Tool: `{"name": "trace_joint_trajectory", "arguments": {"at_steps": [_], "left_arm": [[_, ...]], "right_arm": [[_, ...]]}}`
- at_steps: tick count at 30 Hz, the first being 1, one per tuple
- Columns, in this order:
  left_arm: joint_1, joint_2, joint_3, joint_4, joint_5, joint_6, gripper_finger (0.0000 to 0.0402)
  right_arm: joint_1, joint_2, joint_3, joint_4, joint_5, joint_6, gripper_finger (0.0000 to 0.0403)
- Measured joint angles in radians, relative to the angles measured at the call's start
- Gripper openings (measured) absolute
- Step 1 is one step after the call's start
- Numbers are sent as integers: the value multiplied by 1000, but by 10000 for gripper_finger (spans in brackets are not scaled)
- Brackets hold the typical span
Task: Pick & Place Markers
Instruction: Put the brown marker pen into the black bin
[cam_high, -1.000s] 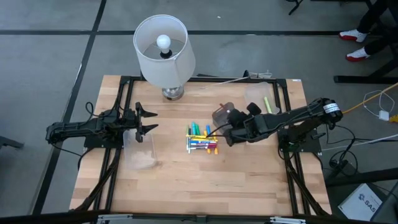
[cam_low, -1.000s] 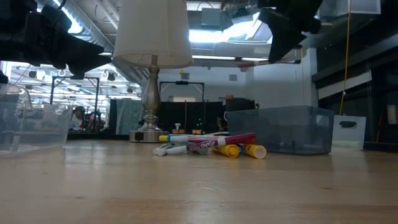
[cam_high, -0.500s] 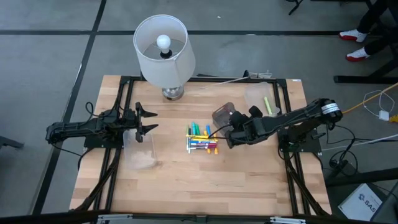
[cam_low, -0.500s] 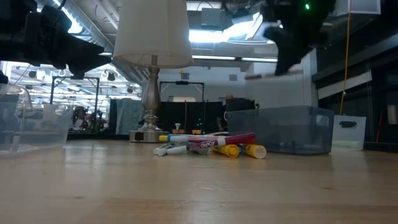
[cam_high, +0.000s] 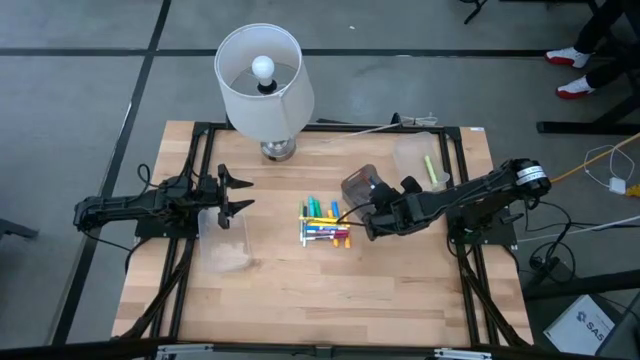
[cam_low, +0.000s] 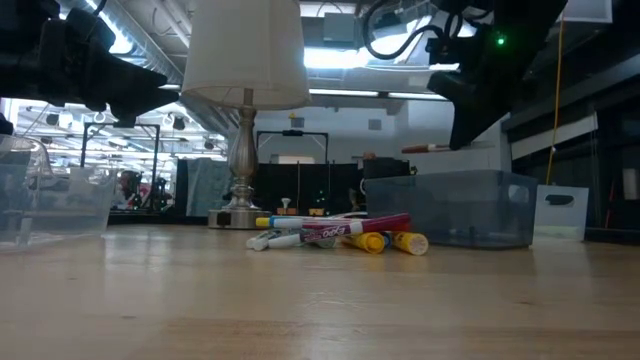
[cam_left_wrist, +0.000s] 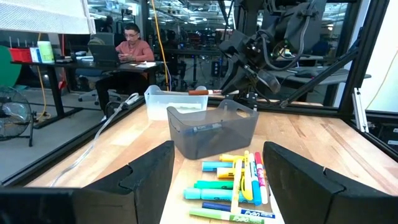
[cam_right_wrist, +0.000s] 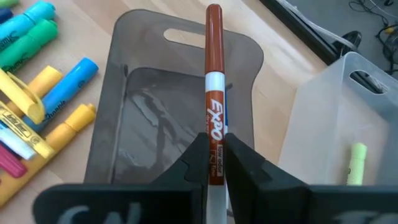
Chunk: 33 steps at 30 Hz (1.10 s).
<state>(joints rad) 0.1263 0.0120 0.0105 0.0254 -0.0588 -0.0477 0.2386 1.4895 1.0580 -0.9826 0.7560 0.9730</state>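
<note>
**Right gripper hanging over the grey bin with a brown marker**

So the right gripper (cam_right_wrist: 214, 155) is pinching a brown Expo marker (cam_right_wrist: 213, 81), jaws pressed tight on the white barrel, with the brown capped end sticking straight out ahead of the fingertips. Directly under the jaws is the smoky grey bin (cam_right_wrist: 118, 74), and the marker is hovering above its opening, not touching it. There's a bit of blue peeking out right behind the barrel inside that bin, but I can't really tell what it is.

Just off to one side of the jaws the clear bin (cam_right_wrist: 323, 106) is sitting right next to the grey one, with a pale green marker (cam_right_wrist: 356, 163) lying in it. On the other side of the grey bin, the pile of markers (cam_high: 325, 222) is lying loose on the wooden table (cam_high: 300, 290), yellow, blue, green and pink ones all jumbled together.

Further out, the lamp (cam_high: 260, 80) is standing at the back edge of the table.

The left gripper (cam_high: 235, 193) is waiting well away across the pile, jaws spread wide, holding nothing, parked over another clear bin (cam_high: 226, 240).
</note>
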Motion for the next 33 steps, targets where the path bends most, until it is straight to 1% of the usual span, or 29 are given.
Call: {"name": "trace_joint_trajectory", "arguments": {"at_steps": [6,15,17,24,27,33], "left_arm": [[0,0,0,0,0,-1,242],[0,0,0,0,0,0,242],[0,0,0,0,0,0,242],[0,0,0,0,0,0,242],[0,0,0,0,0,0,242],[0,0,0,0,0,0,242]], "right_arm": [[0,0,0,4,0,18,36],[0,3,-3,56,1,23,37],[0,3,-26,88,1,23,36],[0,4,-165,283,-15,23,41],[0,4,-199,344,-22,23,39],[-17,5,-228,362,-81,54,40]]}}
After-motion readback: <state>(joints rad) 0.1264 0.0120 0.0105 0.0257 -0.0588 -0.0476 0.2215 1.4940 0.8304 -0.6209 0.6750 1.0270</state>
